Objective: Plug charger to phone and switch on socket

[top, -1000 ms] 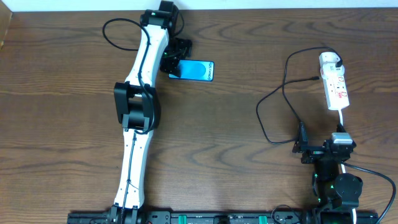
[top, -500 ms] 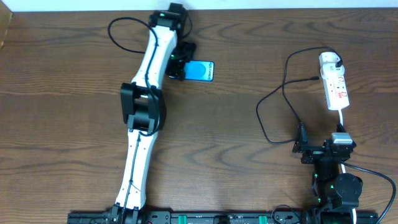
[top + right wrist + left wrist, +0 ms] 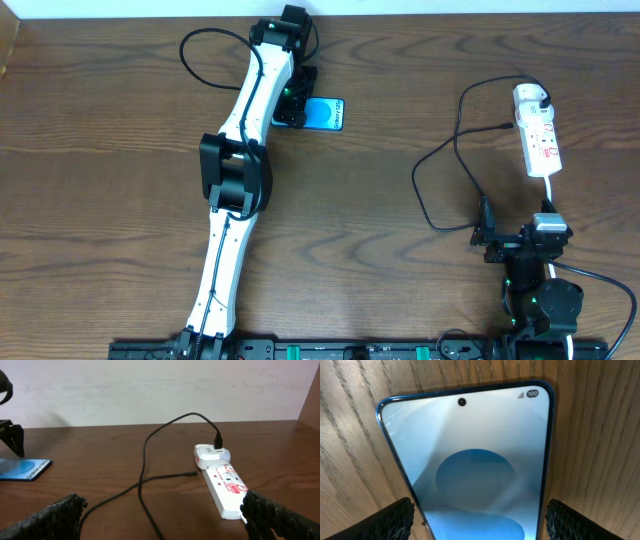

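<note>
With the left end effector (image 3: 481, 521) spread wide and empty astride the phone (image 3: 470, 450), flat toward the back of the desk (image 3: 100, 200), closing may skid it or slip off its thin edges

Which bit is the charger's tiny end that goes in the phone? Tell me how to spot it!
Find the white power strip on the right side of the wooden table. A black cable loops from the white plug head at its far end. The connector tip is that cable's loose end, lying beside the strip.
</note>
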You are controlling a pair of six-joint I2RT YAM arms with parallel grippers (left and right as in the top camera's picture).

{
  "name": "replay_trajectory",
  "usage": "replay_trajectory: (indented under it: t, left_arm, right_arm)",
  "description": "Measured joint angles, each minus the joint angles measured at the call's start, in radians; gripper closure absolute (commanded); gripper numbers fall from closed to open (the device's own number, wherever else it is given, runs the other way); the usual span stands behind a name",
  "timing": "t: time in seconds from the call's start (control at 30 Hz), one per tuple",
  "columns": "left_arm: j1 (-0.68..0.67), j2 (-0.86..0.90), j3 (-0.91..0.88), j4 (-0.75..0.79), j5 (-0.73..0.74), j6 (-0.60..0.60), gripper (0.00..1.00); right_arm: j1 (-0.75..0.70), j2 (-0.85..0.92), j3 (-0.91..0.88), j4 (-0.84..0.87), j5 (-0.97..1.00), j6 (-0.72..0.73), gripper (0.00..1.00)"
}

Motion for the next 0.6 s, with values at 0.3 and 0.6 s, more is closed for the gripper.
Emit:
replay_trajectory:
  t: [0.3, 0.6]
  left_arm:
    - [0.0, 0.002, 0.0, 0.005, 0.032, -0.007, 0.16]
    - [0.0, 0.005, 0.0, -0.033, 0.047, -0.011, 0.16]
  right_arm:
    - [0.0, 0.0, 0.0, 0.0, 0.0, 0.0, 0.01]
    - [0.0, 0.0, 0.0, 0.0, 0.0, 0.0, 0.01]
